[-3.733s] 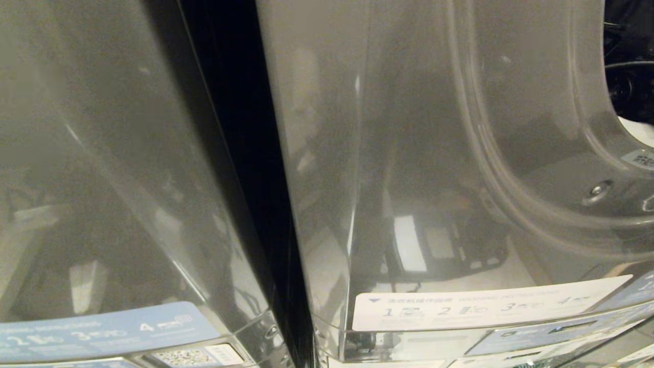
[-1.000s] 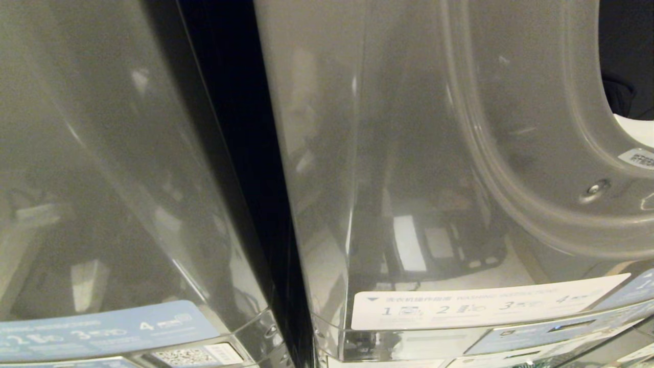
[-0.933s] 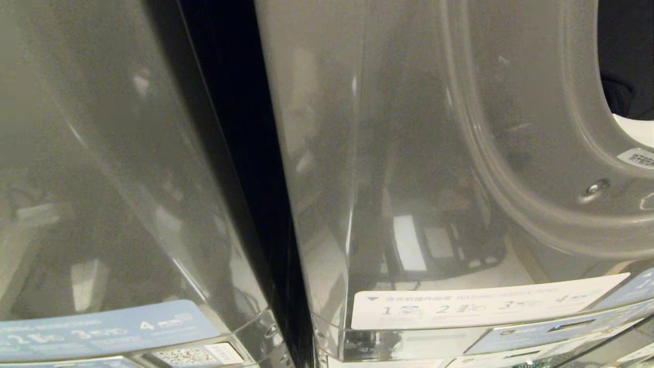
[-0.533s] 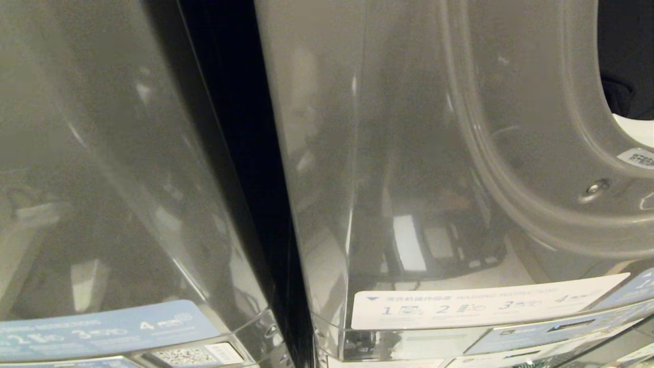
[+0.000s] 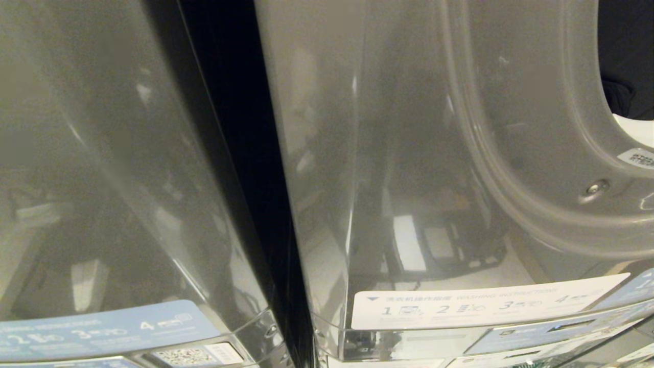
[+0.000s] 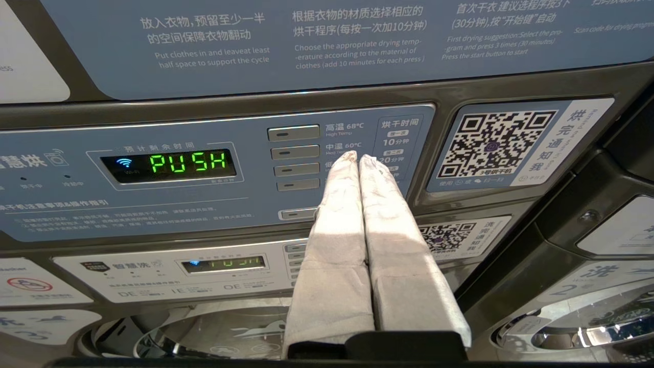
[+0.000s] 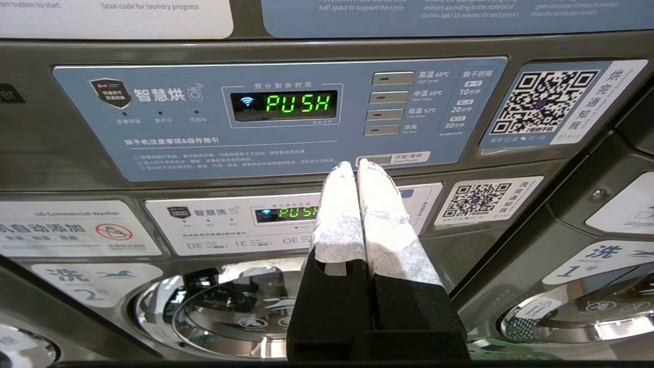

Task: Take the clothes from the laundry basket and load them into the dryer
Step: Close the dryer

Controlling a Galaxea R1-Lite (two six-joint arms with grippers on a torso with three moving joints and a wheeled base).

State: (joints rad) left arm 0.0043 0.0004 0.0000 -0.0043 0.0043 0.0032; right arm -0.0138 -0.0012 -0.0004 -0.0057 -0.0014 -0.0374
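The dryer fills the head view as a grey front, with its round door opening at the upper right. Something dark lies inside the opening; I cannot tell if it is clothes. The laundry basket just shows at the bottom edge of the right wrist view. Neither arm shows in the head view. My left gripper is shut and empty, its white-wrapped fingers pointing at a blue dryer control panel. My right gripper is also shut and empty, its tips close to the start button below the green PUSH display.
A second grey machine stands to the left across a dark gap. Under the dryer panels sit white washer panels and chrome washer doors. QR stickers flank the panels. An instruction label runs below the dryer front.
Black arm parts that showed inside the dryer opening a few seconds ago are gone from the head view. Over the last second nothing visibly shifts there.
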